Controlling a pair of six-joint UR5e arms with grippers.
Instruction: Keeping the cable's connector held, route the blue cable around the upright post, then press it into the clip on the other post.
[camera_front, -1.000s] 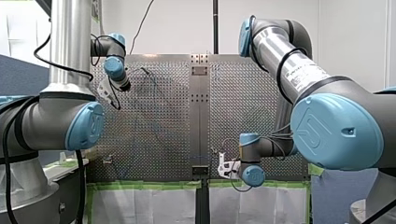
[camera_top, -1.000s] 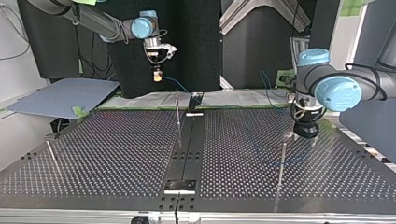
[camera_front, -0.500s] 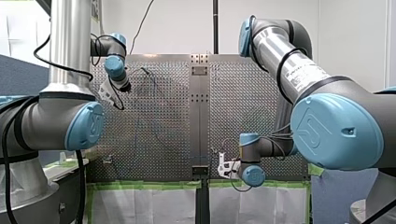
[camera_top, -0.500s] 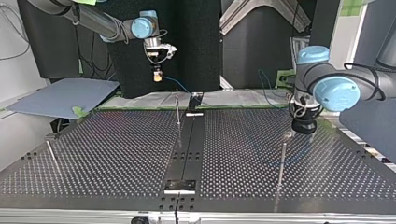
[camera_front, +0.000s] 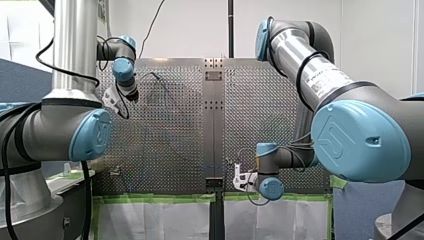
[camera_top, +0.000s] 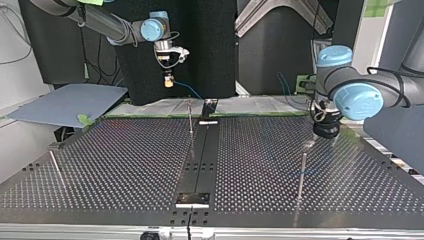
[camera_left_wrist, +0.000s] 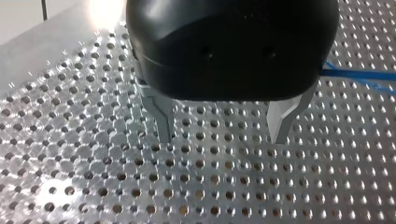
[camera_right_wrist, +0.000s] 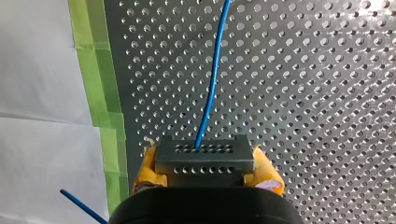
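- Front view: my left arm (camera_front: 122, 70) upper left, my right arm (camera_front: 280, 156) lower centre.
- Top view: blue cable (camera_top: 187, 90) trails from my right gripper (camera_top: 169, 80), upper left.
- Left wrist view: my left gripper (camera_left_wrist: 222, 135), fingers apart over perforated table (camera_left_wrist: 93, 177).
- Right wrist view: yellow pads (camera_right_wrist: 145, 168) clamp connector (camera_right_wrist: 204, 153).

The robot's left arm (camera_front: 75, 65) and right arm (camera_front: 320, 75) are silver tubes joined by grey housings with pale-blue round caps (camera_front: 367, 140) embossed with a logo. Black cables (camera_front: 84, 195) trail along them. The right arm's tube bears a printed label (camera_front: 325, 80). The left gripper (camera_left_wrist: 222, 135) is glossy black with grey metal fingers (camera_left_wrist: 161, 114); the right gripper (camera_right_wrist: 205, 172) has yellow pads (camera_right_wrist: 147, 170).
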